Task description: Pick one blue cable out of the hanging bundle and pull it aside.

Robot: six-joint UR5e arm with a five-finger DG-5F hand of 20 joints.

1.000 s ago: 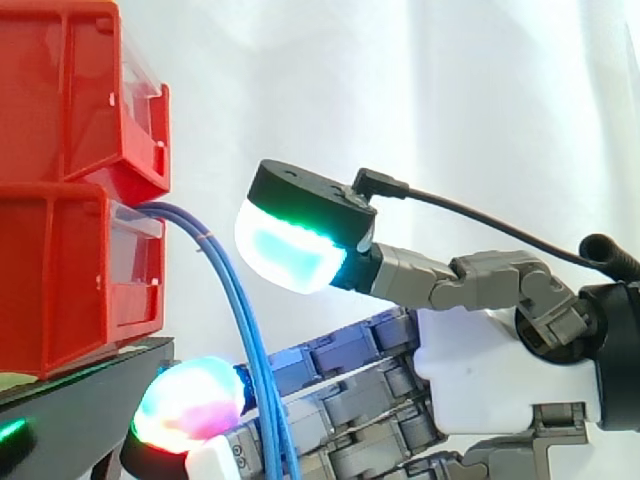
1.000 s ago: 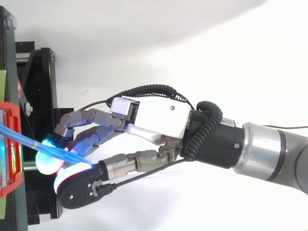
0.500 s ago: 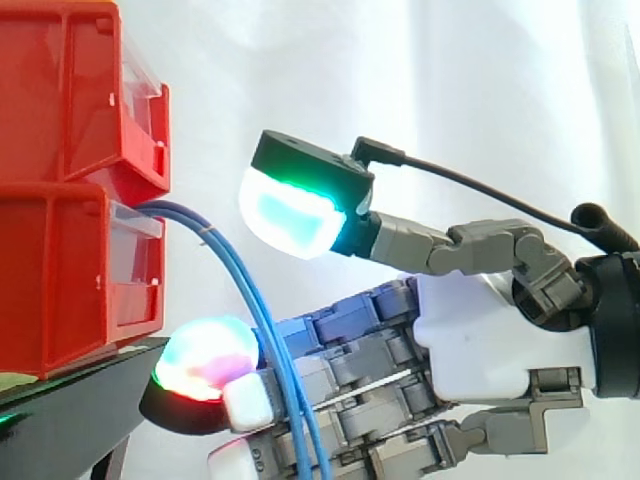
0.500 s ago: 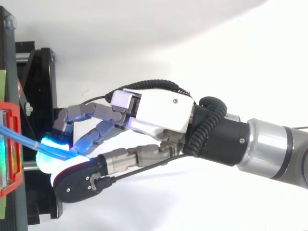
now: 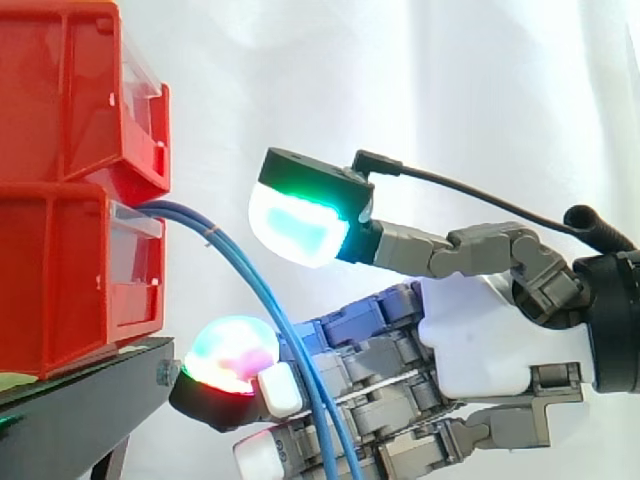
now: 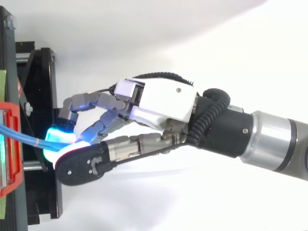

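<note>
A bundle of thin blue cables (image 5: 250, 275) comes out of the lower red bin (image 5: 70, 280) and hangs down to the right. My hand (image 5: 490, 340) reaches in from the right, level with the bin's base. Its thumb pad (image 5: 300, 222) glows green and cyan above the cables, clear of them. The fingertips (image 5: 232, 355) glow in mixed colours below, and the cables run down across the fingers. From above, the hand (image 6: 163, 101) has its tips at the stand's edge, where the cables (image 6: 24, 139) reach the glowing pads. The hand is open, with a gap between thumb and fingers.
A second red bin (image 5: 70, 90) is stacked on the lower one, both on a black stand (image 5: 80, 400) at the left. The stand's frame (image 6: 41, 96) lies just left of the fingertips. A white curtain hangs behind.
The hand has risen and drawn a little to the right, away from the bins. The cables slant further right across its fingers. The thumb stays raised.
</note>
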